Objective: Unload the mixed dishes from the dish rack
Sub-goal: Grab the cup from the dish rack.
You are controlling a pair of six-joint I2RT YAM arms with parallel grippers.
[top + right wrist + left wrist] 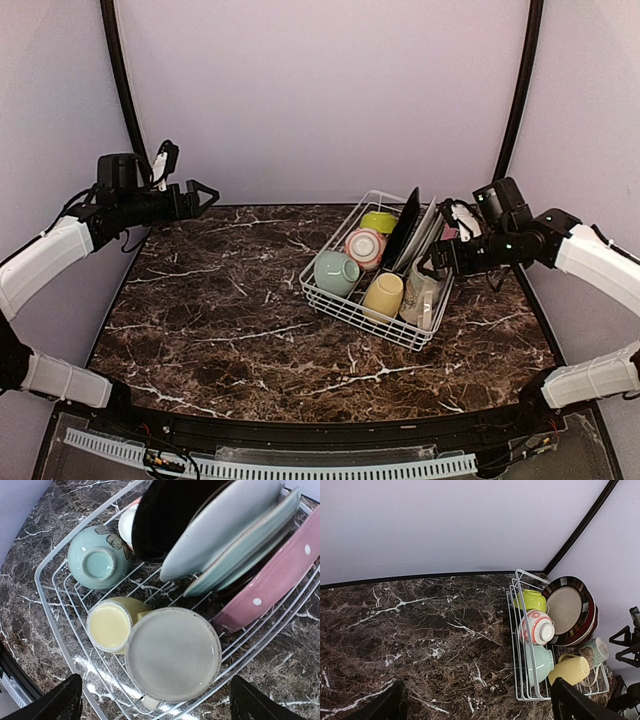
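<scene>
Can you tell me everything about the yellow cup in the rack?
The yellow mug is pale butter-yellow, smooth and shiny like glazed ceramic. It sits upside down, its flat round bottom facing up, on the wire floor of the white dish rack, by the rack's near edge. The bigger beige mug presses against its side, and the upside-down mint bowl sits just beyond it.

light: bright, even, diffuse | shadows: soft | glare: patch on tabletop [295,680] | focus: sharp | wrist-view edges: bowed
</scene>
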